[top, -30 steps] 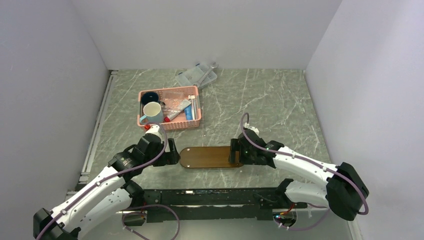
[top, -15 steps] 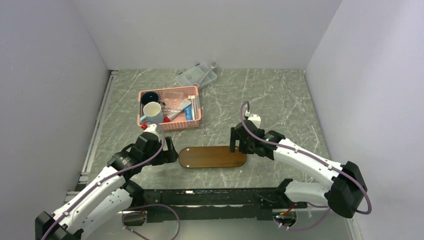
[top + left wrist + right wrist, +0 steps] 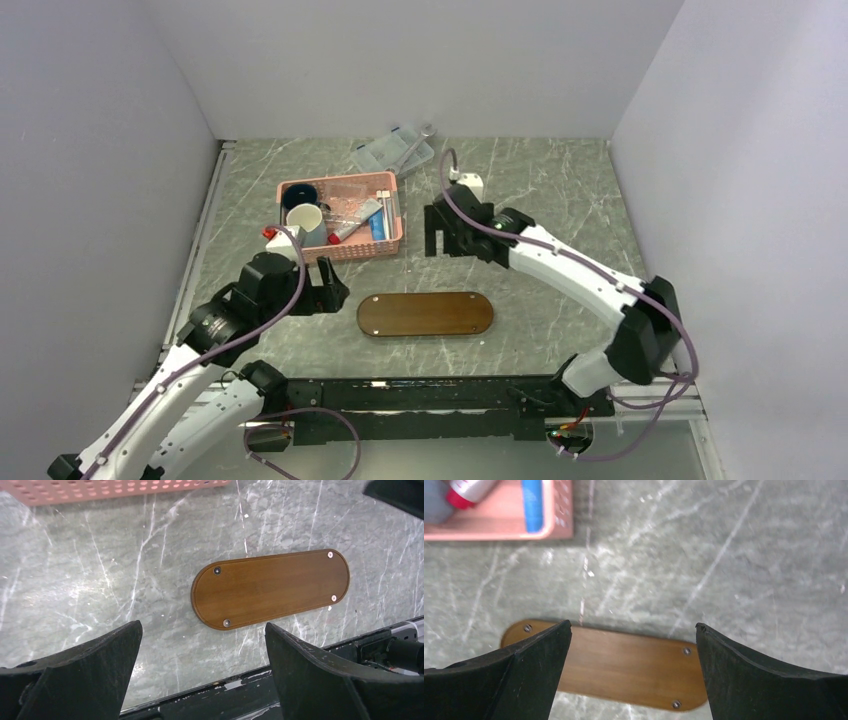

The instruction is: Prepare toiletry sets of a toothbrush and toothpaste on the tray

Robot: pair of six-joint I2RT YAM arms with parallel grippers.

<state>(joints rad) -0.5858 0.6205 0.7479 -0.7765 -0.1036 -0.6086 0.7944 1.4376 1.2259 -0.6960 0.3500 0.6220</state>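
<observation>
Both sets of jaws spread wide, holding nothing, left gripper just before pink basket, its jumbled contents partly indistinct, white mug, blue toothpaste tube inside right wall, tray flat on table nearer the arms, right gripper beside basket.

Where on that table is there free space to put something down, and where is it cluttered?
The wooden tray is bare on top. The table is free at its back right corner, right of the clear box. It is crowded at back left: the pink basket is full.
</observation>
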